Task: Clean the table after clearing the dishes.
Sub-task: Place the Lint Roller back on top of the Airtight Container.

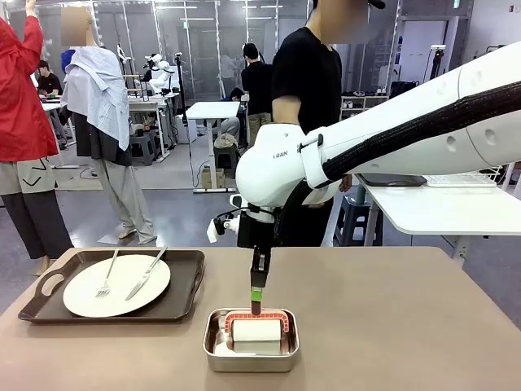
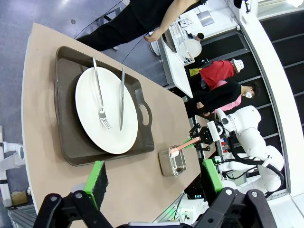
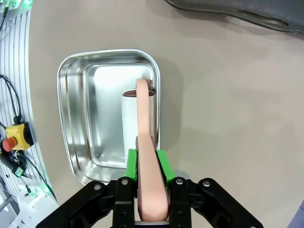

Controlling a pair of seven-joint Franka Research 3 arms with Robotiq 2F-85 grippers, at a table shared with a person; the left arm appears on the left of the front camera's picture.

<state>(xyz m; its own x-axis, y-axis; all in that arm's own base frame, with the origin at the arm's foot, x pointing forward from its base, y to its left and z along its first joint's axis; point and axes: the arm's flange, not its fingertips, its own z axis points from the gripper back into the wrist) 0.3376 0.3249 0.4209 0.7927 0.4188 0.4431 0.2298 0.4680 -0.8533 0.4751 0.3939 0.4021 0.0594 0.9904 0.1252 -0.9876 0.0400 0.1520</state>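
**Roller in the grip, one tray yet to clear**

Right at the near edge of the plain beige-brown bench (image 1: 407, 326) sits the small rectangular steel pan (image 1: 213, 358), and that is where the action is. The right tool (image 3: 147, 162) points straight down into it, jaws pinched narrow on the curved salmon-pink handle (image 3: 142, 118) of a white cleaning roller (image 1: 256, 330). The green pads press on either side of the handle. The roller lies inside the pan, and whether it rests on the floor of the pan or has just lifted off, I cannot tell.

Over to the robot's left, a little farther back, the dark brown handled tray (image 1: 183, 293) is on the bench with a round white plate (image 1: 81, 297) on it. A silver fork (image 1: 107, 275) and a silver knife (image 1: 146, 274) lie side by side across the plate. The left tool (image 2: 153, 175) hangs well above that end of the bench, jaws spread wide and holding nothing.

At the far side stands a person in a black shirt (image 1: 305, 73), close to the bench edge.

My read is that the clearing is not finished, since this tray has to go. The wiping has not begun either, and the roller has yet to touch the bench top.
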